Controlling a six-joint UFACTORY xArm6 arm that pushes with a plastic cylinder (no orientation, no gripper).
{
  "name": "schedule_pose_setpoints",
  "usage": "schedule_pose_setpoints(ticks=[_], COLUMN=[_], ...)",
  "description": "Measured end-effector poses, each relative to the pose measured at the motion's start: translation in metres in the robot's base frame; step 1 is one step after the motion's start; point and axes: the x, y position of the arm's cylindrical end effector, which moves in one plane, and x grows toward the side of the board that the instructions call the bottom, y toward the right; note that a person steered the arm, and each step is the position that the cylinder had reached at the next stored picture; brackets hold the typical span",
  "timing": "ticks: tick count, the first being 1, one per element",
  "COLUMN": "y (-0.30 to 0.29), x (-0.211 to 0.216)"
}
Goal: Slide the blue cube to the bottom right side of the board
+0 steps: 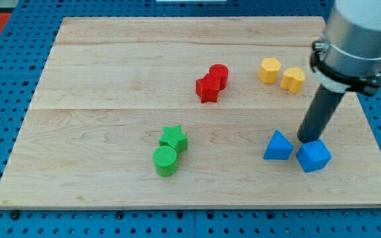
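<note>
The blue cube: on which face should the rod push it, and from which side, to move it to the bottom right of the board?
No grip is possible; the rod only pushes. My tip already sits at the upper left edge of the blue cube, probably the right side: pushing from there drives it toward the view's bottom right. Aim at the middle of that face, away from the blue triangular block beside it.

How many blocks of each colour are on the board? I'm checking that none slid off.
Red: 2 (cylinder, star)
Yellow: 2 ()
Green: 2 (star, cylinder)
Blue: 2 (triangular block, cube)
Total: 8
</note>
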Motion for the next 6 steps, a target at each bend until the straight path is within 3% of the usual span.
schedule_pose_setpoints(ticks=[1,2,3,4,5,6], y=[0.03,0.062,0.044,-0.018,-0.072,-0.06], x=[-0.006,0.027,0.077,0.082,0.048,0.036])
